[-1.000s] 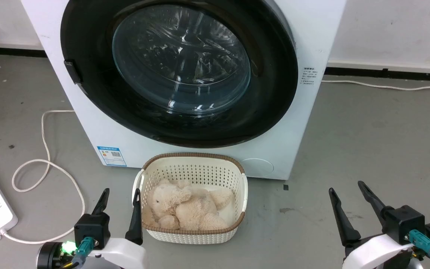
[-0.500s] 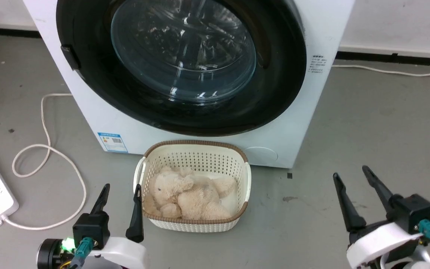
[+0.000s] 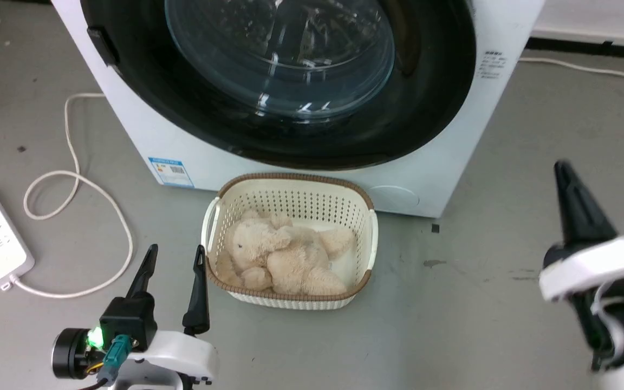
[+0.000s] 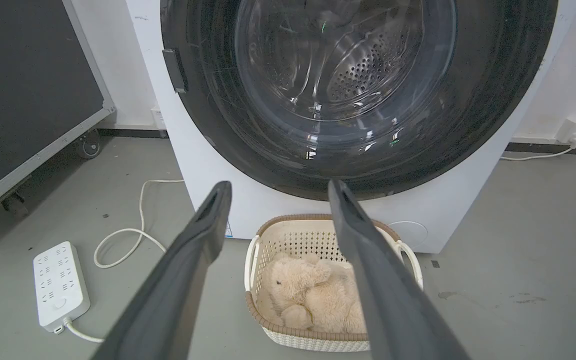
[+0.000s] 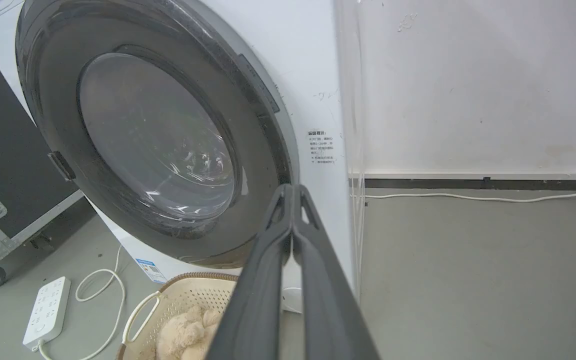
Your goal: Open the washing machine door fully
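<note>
Washing machine door (image 3: 426, 108) appears shut on the washing machine (image 3: 193, 146), ahead of and above both grippers. Left gripper (image 3: 175, 248) is spread; right gripper (image 5: 292, 190) has fingers pressed together, holding nothing. The door is probably heavy, rigid and slippery, with fragile glass. Likeliest hold is the rim slot (image 5: 259, 84) on the right gripper's side.

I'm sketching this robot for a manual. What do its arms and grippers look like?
The left gripper and right gripper each have two long, tapering dark grey jaws. Rounded white shells cover both arms. The left wrist has a black block, a green light and a teal cable plug.
</note>
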`<state>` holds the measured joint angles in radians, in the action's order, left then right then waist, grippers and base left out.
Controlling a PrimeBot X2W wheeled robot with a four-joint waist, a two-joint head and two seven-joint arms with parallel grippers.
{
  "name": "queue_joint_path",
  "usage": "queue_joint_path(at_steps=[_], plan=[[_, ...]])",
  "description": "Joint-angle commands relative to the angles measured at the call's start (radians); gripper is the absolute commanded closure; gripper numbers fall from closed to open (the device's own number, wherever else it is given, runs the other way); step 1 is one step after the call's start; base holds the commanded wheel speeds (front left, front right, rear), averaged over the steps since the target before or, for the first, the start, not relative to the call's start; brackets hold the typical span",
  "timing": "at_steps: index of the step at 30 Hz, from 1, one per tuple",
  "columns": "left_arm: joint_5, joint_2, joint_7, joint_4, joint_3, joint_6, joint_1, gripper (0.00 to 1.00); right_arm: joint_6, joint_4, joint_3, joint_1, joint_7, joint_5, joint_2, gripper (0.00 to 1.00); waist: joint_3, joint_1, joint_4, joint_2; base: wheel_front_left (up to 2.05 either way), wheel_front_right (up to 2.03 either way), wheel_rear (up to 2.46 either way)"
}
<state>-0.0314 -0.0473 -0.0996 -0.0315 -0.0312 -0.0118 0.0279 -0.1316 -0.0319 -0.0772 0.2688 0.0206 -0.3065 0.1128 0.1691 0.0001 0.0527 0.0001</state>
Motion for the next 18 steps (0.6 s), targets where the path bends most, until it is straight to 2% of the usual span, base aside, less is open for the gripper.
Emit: queue_joint_path(at_steps=[1,18], plan=[[-0.009,-0.001,-0.01,-0.006,-0.004,-0.004,0.025,0.0,0.0,-0.008,-0.01,0.036,0.008,-0.024,0.002,1.0,0.01,-0.0001,0.006,-0.0001,0.0,0.0,0.0],[-0.017,-0.002,-0.045,-0.023,-0.012,-0.005,0.065,0.0,0.001,-0.219,-0.178,0.383,0.225,-0.228,-0.016,1.0,0.111,-0.0001,0.054,-0.0001,0.0,0.0,0.0]])
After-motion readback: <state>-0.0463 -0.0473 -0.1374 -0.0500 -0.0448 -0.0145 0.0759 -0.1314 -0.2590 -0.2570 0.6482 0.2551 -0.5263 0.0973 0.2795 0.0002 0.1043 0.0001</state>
